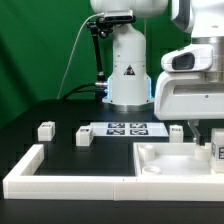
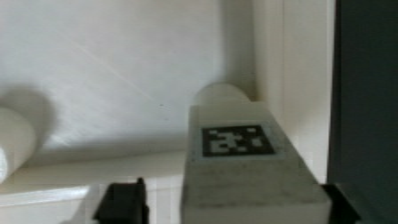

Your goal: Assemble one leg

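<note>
In the wrist view a stubby white leg (image 2: 240, 150) with a black-and-white tag stands against the raised rim of the white tray-like part (image 2: 107, 70). My gripper (image 2: 235, 208) straddles it. One dark finger (image 2: 125, 203) stands a little off the leg's side and the other finger (image 2: 347, 205) is right at its edge. In the exterior view the gripper (image 1: 212, 142) hangs over the tray-like part (image 1: 165, 172) at the right, with the leg (image 1: 216, 151) just under it. Three more legs (image 1: 45, 129), (image 1: 84, 135), (image 1: 176, 130) lie on the black table.
The marker board (image 1: 126, 128) lies in front of the robot base (image 1: 127, 70). A long white L-shaped border wall (image 1: 60, 176) runs along the front and left. A rounded white post (image 2: 15, 135) shows inside the tray-like part.
</note>
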Controlling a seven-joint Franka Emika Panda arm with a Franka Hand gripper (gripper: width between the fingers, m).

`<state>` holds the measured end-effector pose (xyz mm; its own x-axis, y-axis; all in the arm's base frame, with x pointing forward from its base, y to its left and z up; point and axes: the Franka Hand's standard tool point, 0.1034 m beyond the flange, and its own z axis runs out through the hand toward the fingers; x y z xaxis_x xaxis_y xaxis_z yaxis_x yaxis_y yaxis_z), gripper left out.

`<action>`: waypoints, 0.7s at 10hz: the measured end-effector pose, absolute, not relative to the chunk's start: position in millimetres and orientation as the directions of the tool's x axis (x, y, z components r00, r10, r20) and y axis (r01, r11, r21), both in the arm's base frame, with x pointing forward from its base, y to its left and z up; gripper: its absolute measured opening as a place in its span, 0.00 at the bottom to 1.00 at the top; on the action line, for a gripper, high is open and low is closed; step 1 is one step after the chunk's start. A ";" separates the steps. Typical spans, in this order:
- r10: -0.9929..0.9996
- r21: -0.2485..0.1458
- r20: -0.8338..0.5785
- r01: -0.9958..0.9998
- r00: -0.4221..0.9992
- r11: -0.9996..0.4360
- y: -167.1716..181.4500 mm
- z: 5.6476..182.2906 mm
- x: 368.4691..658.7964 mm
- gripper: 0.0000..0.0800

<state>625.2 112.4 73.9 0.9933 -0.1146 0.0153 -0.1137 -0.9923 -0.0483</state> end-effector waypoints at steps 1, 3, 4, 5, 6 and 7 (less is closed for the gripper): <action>-0.170 -0.050 0.012 -0.169 0.985 -0.984 112.8 73.9 625.1 0.36; -0.327 -0.054 0.004 -0.326 0.945 -0.944 113.7 73.2 624.9 0.36; -0.461 -0.067 0.004 -0.460 0.887 -0.885 115.7 72.4 626.2 0.36; -0.575 -0.077 -0.002 -0.574 0.818 -0.816 116.8 72.0 626.3 0.36; -0.689 -0.084 -0.015 -0.687 0.725 -0.722 115.9 71.6 626.0 0.36; -0.769 -0.086 -0.027 -0.768 0.639 -0.635 115.0 71.5 625.7 0.36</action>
<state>625.7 115.0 71.5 0.6390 -0.7688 -0.0269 -0.7676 -0.6350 -0.0864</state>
